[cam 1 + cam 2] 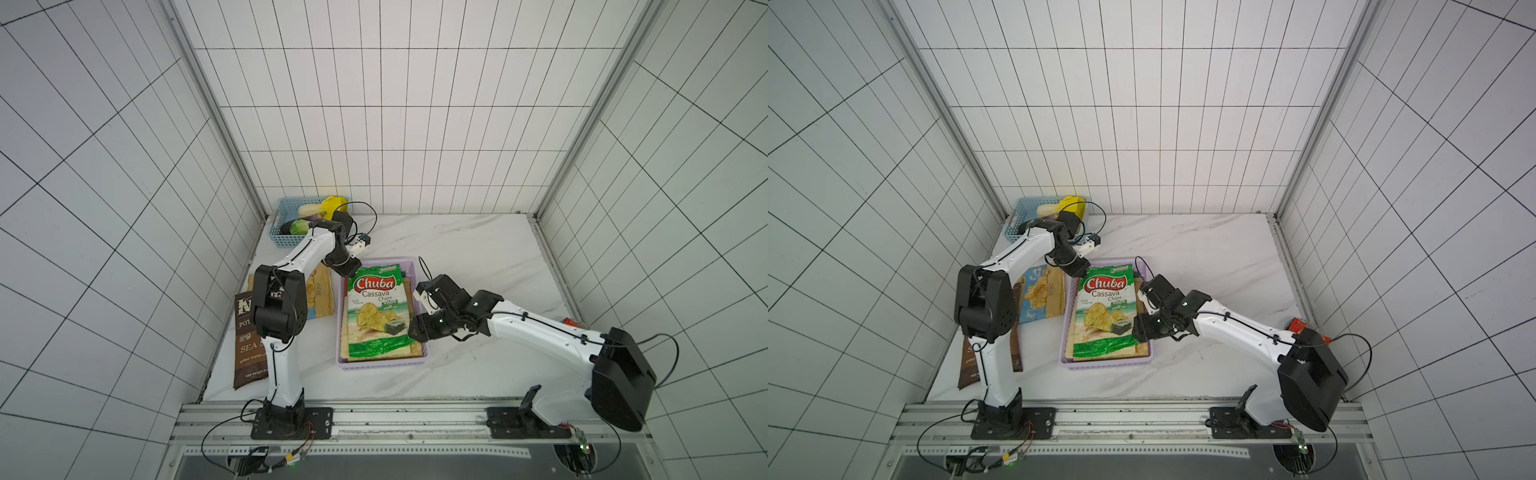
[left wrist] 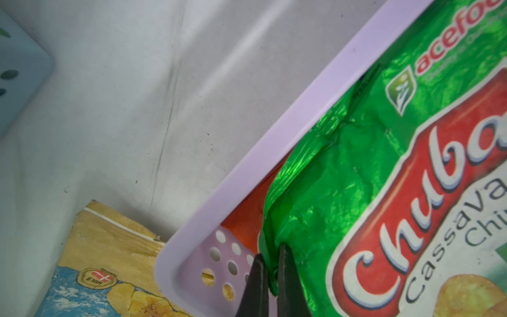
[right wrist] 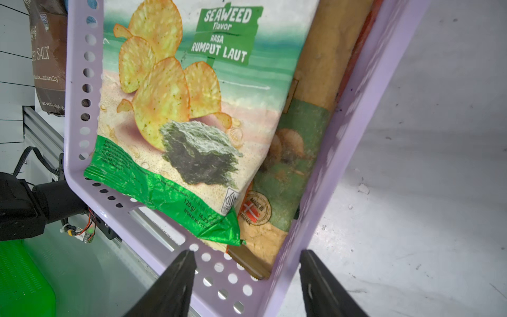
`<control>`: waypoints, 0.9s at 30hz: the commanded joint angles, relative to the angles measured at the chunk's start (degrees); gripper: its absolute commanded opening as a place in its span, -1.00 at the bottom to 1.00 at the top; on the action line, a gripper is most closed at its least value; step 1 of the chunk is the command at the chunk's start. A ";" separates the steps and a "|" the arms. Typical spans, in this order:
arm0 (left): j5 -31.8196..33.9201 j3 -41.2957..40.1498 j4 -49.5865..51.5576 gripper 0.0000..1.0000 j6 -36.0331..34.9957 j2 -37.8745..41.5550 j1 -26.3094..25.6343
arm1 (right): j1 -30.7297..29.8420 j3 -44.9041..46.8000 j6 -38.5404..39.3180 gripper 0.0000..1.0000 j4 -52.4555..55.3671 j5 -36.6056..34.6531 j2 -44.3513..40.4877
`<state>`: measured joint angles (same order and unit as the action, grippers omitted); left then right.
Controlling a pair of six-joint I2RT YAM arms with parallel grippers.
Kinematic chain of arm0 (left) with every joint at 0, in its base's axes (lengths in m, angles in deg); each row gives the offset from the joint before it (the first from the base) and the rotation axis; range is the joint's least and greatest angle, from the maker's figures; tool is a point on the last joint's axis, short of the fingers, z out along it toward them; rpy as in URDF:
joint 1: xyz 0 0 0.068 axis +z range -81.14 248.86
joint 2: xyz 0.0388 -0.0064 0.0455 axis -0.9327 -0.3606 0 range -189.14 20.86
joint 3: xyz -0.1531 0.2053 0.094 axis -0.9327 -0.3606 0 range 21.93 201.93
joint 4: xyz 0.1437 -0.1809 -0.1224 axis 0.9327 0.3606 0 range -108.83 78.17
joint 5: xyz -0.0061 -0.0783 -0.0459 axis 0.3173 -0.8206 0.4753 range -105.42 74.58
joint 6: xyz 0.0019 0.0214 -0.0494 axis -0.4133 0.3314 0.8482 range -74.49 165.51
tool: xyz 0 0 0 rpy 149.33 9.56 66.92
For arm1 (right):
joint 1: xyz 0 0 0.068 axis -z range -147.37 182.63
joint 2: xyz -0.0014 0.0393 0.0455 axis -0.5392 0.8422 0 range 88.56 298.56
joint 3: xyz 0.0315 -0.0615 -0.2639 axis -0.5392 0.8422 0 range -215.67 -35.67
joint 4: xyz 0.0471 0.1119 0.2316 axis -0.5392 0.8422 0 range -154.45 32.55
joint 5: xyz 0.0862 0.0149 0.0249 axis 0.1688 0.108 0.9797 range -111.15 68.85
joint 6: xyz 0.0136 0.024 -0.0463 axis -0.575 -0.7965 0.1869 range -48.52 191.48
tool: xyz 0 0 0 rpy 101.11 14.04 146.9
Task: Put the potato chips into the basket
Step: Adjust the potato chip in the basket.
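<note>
— Top views both begin at the near edge: a metal rail (image 1: 415, 419) carries the two arm bases. Behind it is the white marbled worktop (image 1: 478, 257), closed on three sides by white tiled walls (image 1: 374, 124).

— What lies nearest on it?

— The brown Kettle bag (image 1: 245, 345) at the left, partly under the left arm. Behind it a tan chips bag (image 1: 1042, 299) lies flat, just beside the lilac basket (image 1: 380, 363) in the middle.

— What do the wrist views add?

— The right wrist view shows the right tool (image 3: 247, 254) with jaws wide apart, holding nothing, around the basket's near right corner. The left wrist view shows the left tool (image 2: 271, 252) pinched tight on the green edge of the Chuba bag (image 1: 376, 311), and an orange-red bag (image 2: 247, 216) beneath.

— And the containers?

— The Chuba bag lies on top of other bags inside the lilac basket. Farthest, in the left corner, the blue basket (image 1: 282, 239) holds vegetables (image 1: 309, 211), its edge also seen in the left wrist view.
</note>
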<state>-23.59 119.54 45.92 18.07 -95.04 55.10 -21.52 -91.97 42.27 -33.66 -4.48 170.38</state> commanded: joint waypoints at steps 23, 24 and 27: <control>-1.25 -0.41 -4.84 -1.00 2.40 2.11 0.62 | -3.91 -7.76 3.05 -0.31 -3.94 2.37 5.81; -1.24 -0.31 -4.98 -1.00 2.48 2.08 0.75 | -3.94 -7.64 2.75 -0.32 -4.54 2.55 6.33; -1.33 0.02 -5.05 -1.00 2.59 2.19 0.75 | -4.12 -7.01 1.74 -0.34 -6.34 1.68 7.90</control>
<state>-24.29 119.49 43.82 19.68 -94.97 55.54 -25.15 -98.35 44.67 -38.18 -2.36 176.50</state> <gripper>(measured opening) 0.048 0.332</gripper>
